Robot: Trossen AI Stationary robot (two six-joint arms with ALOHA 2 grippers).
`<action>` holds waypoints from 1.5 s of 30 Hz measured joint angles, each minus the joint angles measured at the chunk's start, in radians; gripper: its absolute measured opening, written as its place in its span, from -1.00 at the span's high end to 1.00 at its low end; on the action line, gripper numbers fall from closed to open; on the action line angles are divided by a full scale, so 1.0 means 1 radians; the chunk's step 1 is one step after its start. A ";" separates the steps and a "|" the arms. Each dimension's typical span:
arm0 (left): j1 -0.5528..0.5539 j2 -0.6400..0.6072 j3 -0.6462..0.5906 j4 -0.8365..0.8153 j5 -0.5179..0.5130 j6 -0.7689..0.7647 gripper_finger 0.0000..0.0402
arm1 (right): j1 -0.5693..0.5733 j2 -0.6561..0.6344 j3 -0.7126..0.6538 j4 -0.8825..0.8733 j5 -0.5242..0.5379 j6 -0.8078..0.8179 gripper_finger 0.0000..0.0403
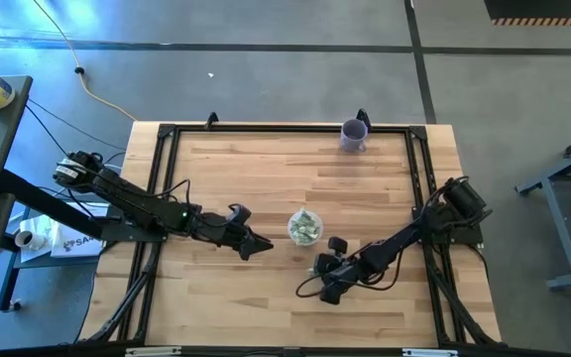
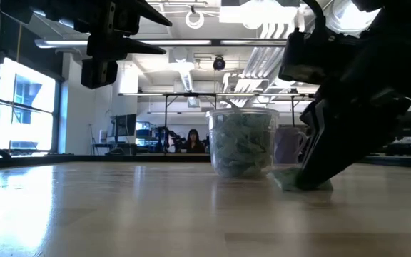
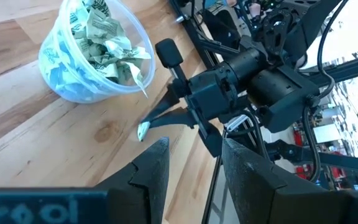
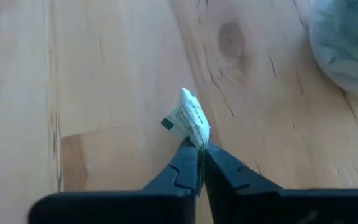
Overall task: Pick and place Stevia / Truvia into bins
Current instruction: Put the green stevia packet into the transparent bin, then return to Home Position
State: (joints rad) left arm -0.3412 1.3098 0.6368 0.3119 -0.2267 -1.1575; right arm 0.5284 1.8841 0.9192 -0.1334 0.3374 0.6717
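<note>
Right end effector (image 4: 199, 149) pinches a sachet (image 4: 188, 120), apparently crumpled, its lower edge hidden.

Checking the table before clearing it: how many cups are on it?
2. A clear cup full of sachets stands mid-table between the arms; a purple mug stands at the far edge. None seem hidden.

A: Arm finish? 
B: Both arms matte black, jointed tubes. Left arm (image 1: 147, 210) carries a small green light; black cable loops along the right arm (image 1: 404, 238).

A: Fingers? 
B: Right gripper (image 4: 199, 149) has slim, tapered black fingers.
</note>
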 joint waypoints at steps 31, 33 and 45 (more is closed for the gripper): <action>0.000 0.000 0.000 0.000 0.038 -0.007 0.10 | -0.364 -0.300 -0.005 0.009 -0.177 -0.270 0.66; 0.000 0.000 0.000 0.000 0.037 -0.007 0.10 | -0.358 -0.300 -0.005 0.001 -0.162 -0.249 0.51; 0.001 0.000 0.000 0.000 -0.070 -0.073 0.10 | -0.276 -0.457 -0.004 -0.180 0.051 -0.253 -0.03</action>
State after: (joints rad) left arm -0.3405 1.3102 0.6369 0.3122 -0.2968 -1.2302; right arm 0.2528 1.4266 0.9152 -0.3130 0.3884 0.4191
